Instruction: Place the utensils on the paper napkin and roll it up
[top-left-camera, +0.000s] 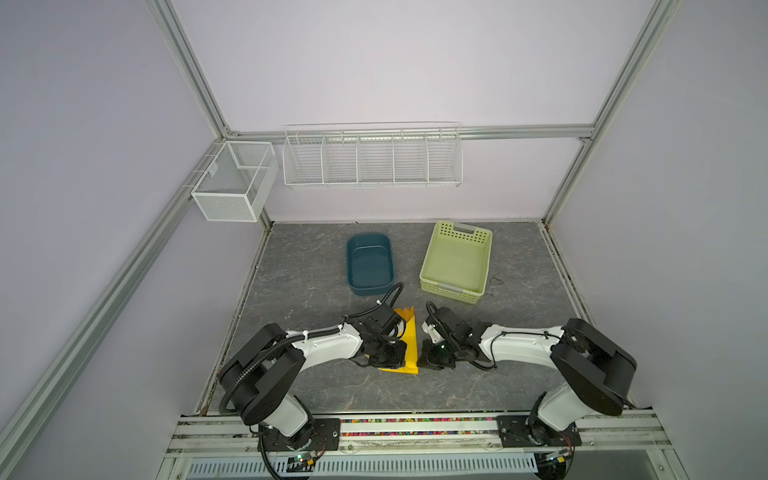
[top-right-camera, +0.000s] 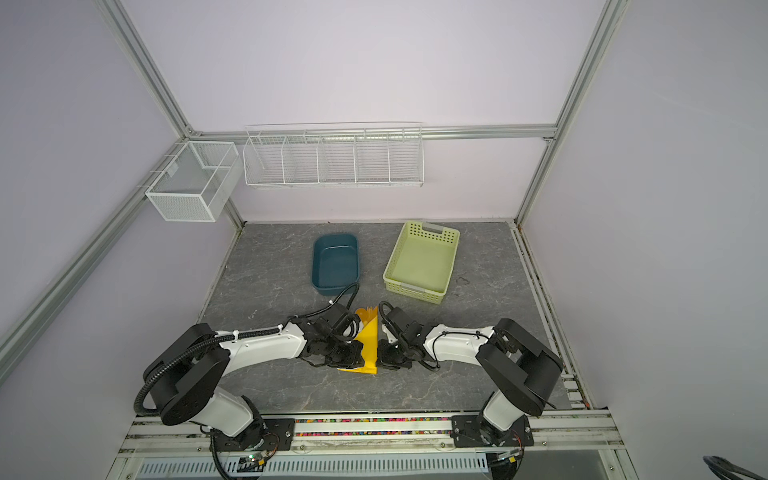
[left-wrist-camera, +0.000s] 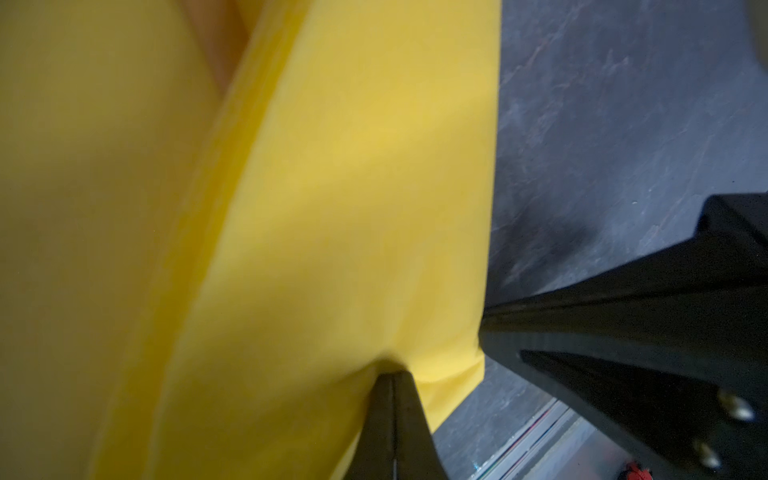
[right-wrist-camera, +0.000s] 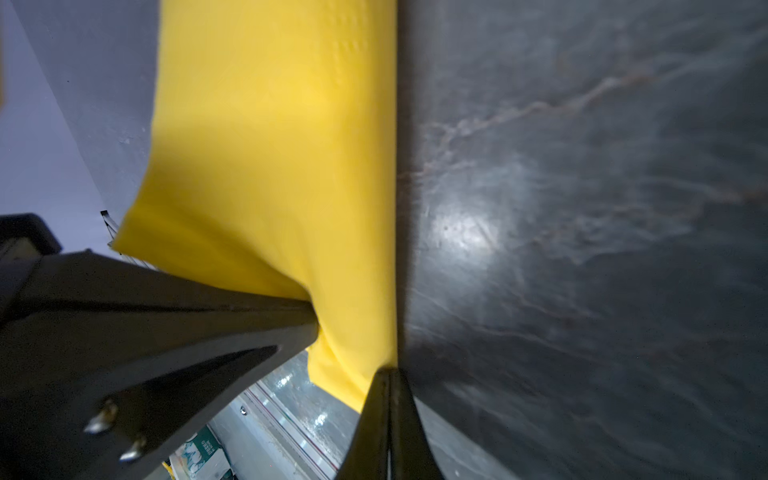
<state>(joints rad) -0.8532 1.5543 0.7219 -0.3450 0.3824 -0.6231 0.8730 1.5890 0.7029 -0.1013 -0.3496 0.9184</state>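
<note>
The napkin (top-left-camera: 411, 345) is seen near the front middle of the table (top-left-camera: 316, 386), folded into a narrow yellow wedge that widens toward the front edge. In both top views it lies between the two grippers. At its far, narrow end the orange tips of the utensils (top-left-camera: 405, 311) are left uncovered; the rest of them is hidden under the yellow paper, but the fork's tines and the spoon's round end can be told apart. In the left wrist view an orange patch is glimpsed between two yellow layers.

The left gripper (top-left-camera: 392, 359) is closed, and in its wrist view its tips (left-wrist-camera: 392, 376) are pinched on the napkin, which is puckered there. The right gripper (top-left-camera: 430, 359) is likewise closed, its tips (right-wrist-camera: 388, 372) nipped on the napkin's edge where the paper meets the table. Both grips are placed at the near, wide end, with the paper lifted between them.

Farther back, well apart from the napkin, a blue tub (top-left-camera: 370, 266) and a green basket (top-left-camera: 455, 259) are set side by side. A wire rack (top-left-camera: 372, 160) and a mesh box (top-left-camera: 232, 183) are hung above the table.
</note>
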